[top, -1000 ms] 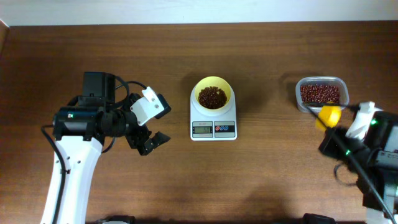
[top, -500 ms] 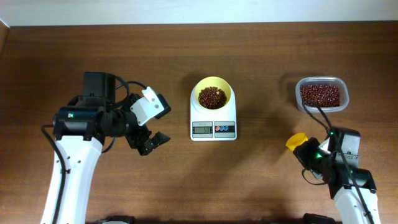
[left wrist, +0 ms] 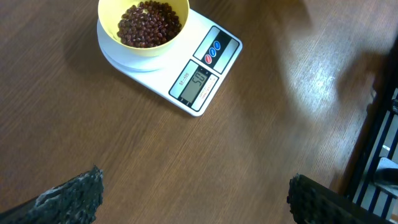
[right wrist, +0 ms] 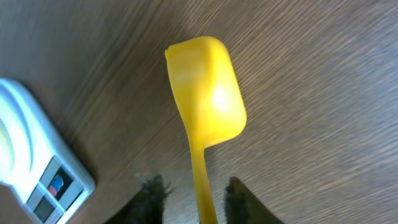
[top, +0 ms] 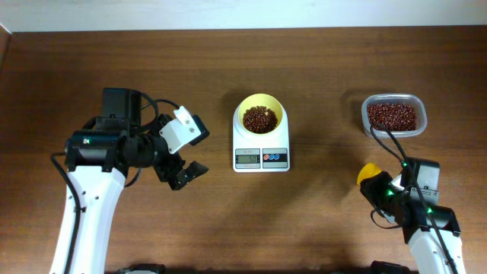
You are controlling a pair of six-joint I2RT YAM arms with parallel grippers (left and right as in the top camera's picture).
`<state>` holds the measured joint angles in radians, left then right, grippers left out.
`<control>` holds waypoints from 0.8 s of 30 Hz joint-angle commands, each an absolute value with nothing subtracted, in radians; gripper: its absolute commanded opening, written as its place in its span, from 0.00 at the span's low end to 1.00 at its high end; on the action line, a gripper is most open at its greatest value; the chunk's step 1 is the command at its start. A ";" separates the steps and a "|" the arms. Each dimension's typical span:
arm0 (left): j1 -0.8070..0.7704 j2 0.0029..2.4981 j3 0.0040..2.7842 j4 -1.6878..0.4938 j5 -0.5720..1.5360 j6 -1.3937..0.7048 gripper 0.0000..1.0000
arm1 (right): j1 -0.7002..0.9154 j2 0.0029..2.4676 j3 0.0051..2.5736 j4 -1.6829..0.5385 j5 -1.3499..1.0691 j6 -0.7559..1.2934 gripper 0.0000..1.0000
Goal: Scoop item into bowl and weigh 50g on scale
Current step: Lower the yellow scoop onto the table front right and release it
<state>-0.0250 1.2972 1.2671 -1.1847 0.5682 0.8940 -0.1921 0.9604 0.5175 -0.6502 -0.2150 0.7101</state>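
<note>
The pale yellow bowl (top: 261, 97) holds dark reddish-brown beans (top: 259, 119) and sits on the white scale (top: 261, 158) at the table's middle. They also show in the left wrist view: bowl (left wrist: 104, 34), beans (left wrist: 149, 23), scale (left wrist: 200, 81) with its display lit. My left gripper (top: 196, 149) is open and empty left of the scale, over bare wood (left wrist: 196, 193). My right gripper (top: 382, 187) is low at the front right. The yellow scoop (top: 368, 172) lies bowl-down, its handle between the parted fingers (right wrist: 196, 196) with gaps on both sides.
A clear plastic container (top: 393, 97) of more beans stands at the back right, behind my right arm. The scale's corner shows in the right wrist view (right wrist: 37, 177). The table's left edge is near my left arm.
My right arm carried the scoop from beside the clear container down to the table's front right, then shifted slightly right. The left arm, bowl and scale have not moved.
</note>
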 commanded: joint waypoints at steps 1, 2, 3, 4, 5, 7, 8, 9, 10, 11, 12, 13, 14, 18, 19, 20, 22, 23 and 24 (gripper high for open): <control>-0.023 1.296 1.274 -1.183 0.572 0.884 0.99 | -0.193 0.957 0.509 -0.663 -0.083 0.711 0.42; -0.023 1.296 1.274 -1.183 0.571 0.884 0.99 | -0.193 0.957 0.509 -0.670 -0.061 0.711 0.44; -0.023 1.296 1.274 -1.183 0.571 0.884 0.99 | -0.193 0.957 0.509 -0.674 -0.051 0.711 0.45; -0.023 1.296 1.274 -1.183 0.571 0.884 0.99 | -0.193 0.958 0.509 -0.677 -0.051 0.711 0.45; -0.023 1.296 1.274 -1.183 0.571 0.884 0.99 | -0.190 0.958 0.509 -0.683 -0.051 0.711 0.46; -0.023 1.296 1.274 -1.183 0.571 0.884 0.99 | -0.190 0.958 0.509 -0.709 -0.046 0.711 0.49; -0.023 1.296 1.274 -1.183 0.572 0.884 0.99 | -0.190 0.958 0.509 -0.724 -0.039 0.711 0.50; -0.023 1.296 1.274 -1.183 0.571 0.884 0.99 | -0.190 0.958 0.509 -0.732 -0.039 0.711 0.51; -0.023 1.296 1.274 -1.183 0.572 0.884 0.99 | -0.190 0.957 0.509 -0.733 -0.040 0.711 0.52; -0.023 1.296 1.274 -1.183 0.572 0.884 0.99 | -0.190 0.957 0.509 -0.724 -0.043 0.711 0.53; -0.023 1.296 1.274 -1.183 0.571 0.884 0.99 | -0.190 0.957 0.513 -0.698 -0.070 0.710 0.55; -0.023 1.296 1.274 -1.183 0.571 0.884 0.99 | -0.190 0.956 0.524 -0.656 -0.131 0.662 0.61; -0.023 1.296 1.274 -1.183 0.572 0.884 0.99 | -0.190 0.955 0.546 -0.590 -0.231 0.565 0.96; -0.023 1.296 1.274 -1.183 0.571 0.884 0.99 | -0.190 0.954 0.709 -0.470 -0.517 0.371 0.99; -0.023 1.296 1.274 -1.183 0.571 0.884 0.99 | -0.190 0.954 0.743 -0.469 -0.554 0.371 0.99; -0.023 1.296 1.274 -1.183 0.571 0.884 0.99 | -0.190 0.954 0.777 -0.470 -0.598 0.374 0.99; -0.023 1.296 1.274 -1.183 0.571 0.884 0.99 | -0.190 0.955 0.839 -0.465 -0.628 0.374 0.99; -0.023 1.296 1.274 -1.183 0.572 0.884 0.99 | -0.190 0.955 0.842 -0.461 -0.628 0.374 0.99; -0.023 1.296 1.274 -1.183 0.571 0.884 0.99 | -0.190 0.955 0.842 -0.485 -0.625 0.374 0.99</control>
